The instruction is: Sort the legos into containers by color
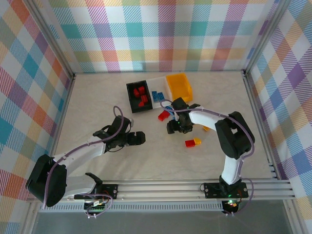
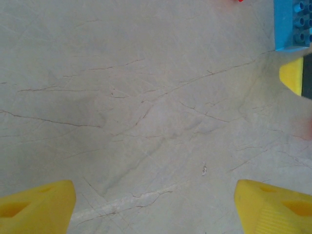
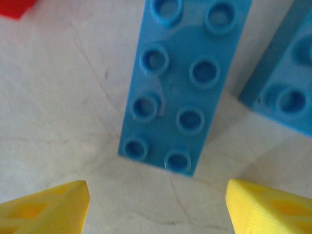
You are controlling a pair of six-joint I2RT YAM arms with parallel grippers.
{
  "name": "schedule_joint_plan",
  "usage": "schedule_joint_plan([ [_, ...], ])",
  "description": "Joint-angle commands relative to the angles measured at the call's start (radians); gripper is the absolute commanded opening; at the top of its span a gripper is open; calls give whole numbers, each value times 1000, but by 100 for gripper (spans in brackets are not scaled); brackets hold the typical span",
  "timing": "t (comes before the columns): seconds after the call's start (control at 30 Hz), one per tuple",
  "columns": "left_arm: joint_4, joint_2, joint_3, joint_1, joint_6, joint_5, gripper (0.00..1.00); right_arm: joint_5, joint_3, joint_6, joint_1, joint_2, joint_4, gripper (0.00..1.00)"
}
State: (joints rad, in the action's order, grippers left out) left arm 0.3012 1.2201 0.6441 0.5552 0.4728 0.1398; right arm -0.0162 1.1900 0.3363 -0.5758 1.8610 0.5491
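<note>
Inside black bin [image 1: 130, 97] lie perhaps four red legos [image 1: 141, 91].

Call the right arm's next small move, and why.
Probably ease the right gripper forward and down until its fingers straddle the blue brick, then close. In the right wrist view the jaws stand open and the brick lies studs-up on the table, ahead of the fingers, not yet between them. A second blue brick sits close on its right, so stay centred.
</note>
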Motion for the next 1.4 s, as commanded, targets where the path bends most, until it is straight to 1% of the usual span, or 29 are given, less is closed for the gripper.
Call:
schedule_joint_plan([
  [0.0,30,3,20,4,-32,-16,85,-48,58,35,-4,38,-30,73],
  [0.13,34,4,18,-3,-43,-20,85,-89,116,32,-4,87,-14,72],
  [0.3,38,-1,6,-15,-54,-20,85,-115,152,29,-9,130,-27,67],
  [0.4,36,-3,-1,-26,-57,-12,85,-130,181,24,-14,155,-25,61],
  [0.5,35,-11,-9,-34,-58,-8,86,-147,194,20,-25,168,-24,49],
  [0.7,32,-28,-23,-41,-54,-8,86,-168,160,14,-46,140,-28,37],
  [0.83,32,-33,-25,-41,-52,-3,86,-164,123,15,-60,87,-20,37],
  [0.97,33,-45,-29,-42,-49,-6,86,-144,78,23,-79,-9,-15,36],
  [1.1,21,-41,-35,-43,-44,-3,86,-124,106,17,-80,-67,2,36],
  [1.17,13,-34,-36,-43,-39,1,86,-121,147,3,-80,-72,11,37],
  [1.23,8,-32,-37,-43,-37,4,86,-125,223,-23,-79,-46,24,37],
  [1.37,10,-33,-38,-43,-37,3,86,-136,459,-87,-62,102,92,37],
])
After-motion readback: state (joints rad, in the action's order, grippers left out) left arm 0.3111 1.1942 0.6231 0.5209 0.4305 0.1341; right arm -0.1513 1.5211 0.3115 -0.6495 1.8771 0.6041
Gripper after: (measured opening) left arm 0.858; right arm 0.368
